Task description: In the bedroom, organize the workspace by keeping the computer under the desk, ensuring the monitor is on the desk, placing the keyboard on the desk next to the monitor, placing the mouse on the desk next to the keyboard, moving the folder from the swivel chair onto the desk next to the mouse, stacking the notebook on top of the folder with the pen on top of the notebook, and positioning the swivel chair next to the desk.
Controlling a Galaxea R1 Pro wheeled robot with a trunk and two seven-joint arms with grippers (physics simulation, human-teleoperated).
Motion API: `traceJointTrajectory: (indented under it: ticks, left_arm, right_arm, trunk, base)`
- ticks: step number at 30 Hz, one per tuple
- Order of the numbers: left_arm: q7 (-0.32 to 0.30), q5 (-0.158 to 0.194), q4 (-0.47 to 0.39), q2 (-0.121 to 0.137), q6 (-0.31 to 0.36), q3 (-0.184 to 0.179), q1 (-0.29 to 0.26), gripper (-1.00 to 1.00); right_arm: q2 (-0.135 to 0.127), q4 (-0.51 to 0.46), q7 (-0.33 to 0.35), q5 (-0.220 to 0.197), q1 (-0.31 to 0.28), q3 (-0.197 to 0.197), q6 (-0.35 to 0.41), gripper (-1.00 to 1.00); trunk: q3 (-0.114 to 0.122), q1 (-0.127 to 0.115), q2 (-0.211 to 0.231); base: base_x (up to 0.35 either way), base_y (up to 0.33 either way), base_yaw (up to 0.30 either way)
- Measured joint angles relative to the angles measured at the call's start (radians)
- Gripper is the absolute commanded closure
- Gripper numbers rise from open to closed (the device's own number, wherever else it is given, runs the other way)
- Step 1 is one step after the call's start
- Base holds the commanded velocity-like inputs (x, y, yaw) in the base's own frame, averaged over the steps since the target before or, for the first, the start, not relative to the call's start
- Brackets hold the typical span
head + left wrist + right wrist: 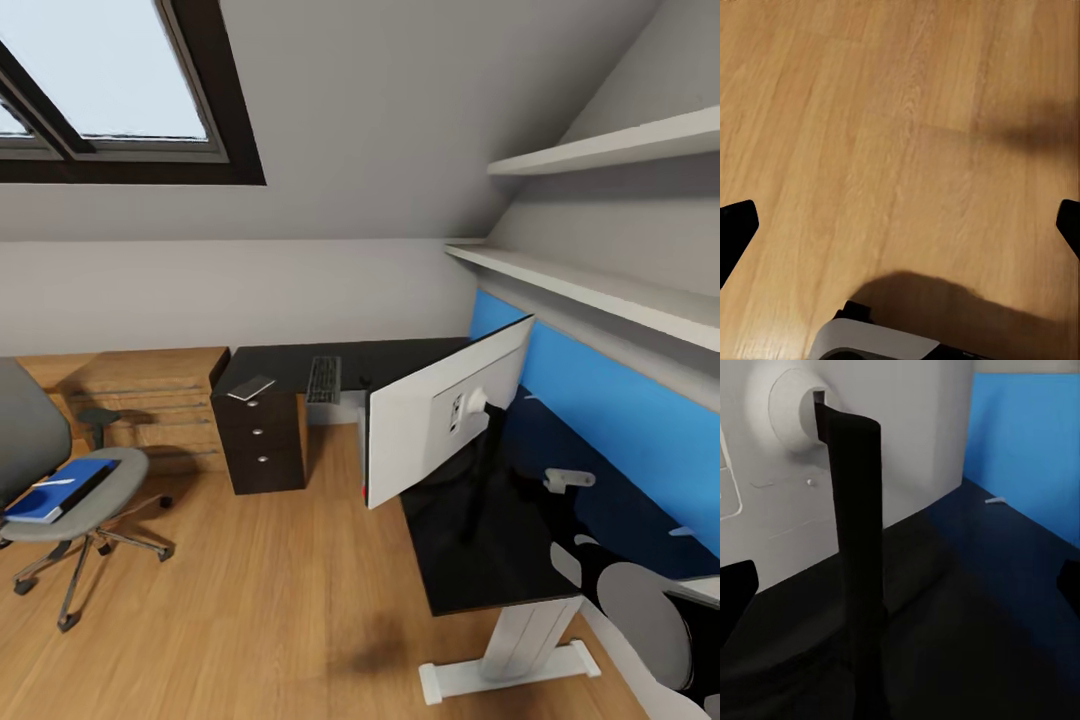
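The monitor stands on the desk, its white back toward me. The dark keyboard lies on the far part of the black top, and a flat grey notebook rests above the drawer unit. At the left, the grey swivel chair carries the blue folder. My right gripper is open over the desk top, close behind the monitor's black stand. My left gripper hangs open over the wooden floor. The computer, mouse and pen are out of view or too small to tell.
A low oak chest stands against the wall behind the chair. Two white shelves run above the blue wall panel on the right. The desk's white foot sits on the floor. My right arm reaches in over the desk at the lower right.
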Motion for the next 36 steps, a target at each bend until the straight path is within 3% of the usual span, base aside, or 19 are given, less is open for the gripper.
traceJointTrajectory:
  ticks: [10, 17, 20, 25, 36]
  left_arm:
    - [0.0, 0.0, 0.0, 0.0, 0.0, 0.0, 0.0, -1.0]
    - [0.001, 0.0, 0.0, 0.0, 0.0, 0.0, 0.0, -1.0]
    - [0.0, 0.0, 0.0, 0.001, 0.0, 0.0, 0.0, -1.0]
    - [0.0, -0.001, 0.0, 0.0, -0.001, -0.001, 0.0, -1.0]
    - [0.0, -0.003, -0.008, 0.002, -0.001, 0.0, 0.0, -1.0]
  right_arm:
    - [0.011, 0.001, -0.029, -0.006, 0.005, 0.0, 0.036, -1.0]
    - [0.074, -0.028, -0.14, -0.002, 0.005, 0.005, 0.093, -1.0]
    - [0.087, -0.081, -0.158, -0.004, 0.005, 0.001, 0.165, -1.0]
    - [0.104, -0.112, -0.165, -0.004, 0.005, 0.002, 0.201, -1.0]
    - [0.114, -0.115, -0.166, 0.001, 0.005, 0.0, 0.208, -1.0]
  trunk:
    - [0.0, 0.0, 0.0]
    - [0.0, 0.0, 0.0]
    - [0.0, 0.0, 0.0]
    - [0.0, 0.0, 0.0]
    - [0.0, 0.0, 0.0]
  base:
    - [0.027, -0.019, 0.0]
    - [0.006, -0.001, 0.0]
    - [0.136, 0.0, 0.0]
    - [0.165, 0.0, 0.0]
    - [0.119, -0.01, 0.0]
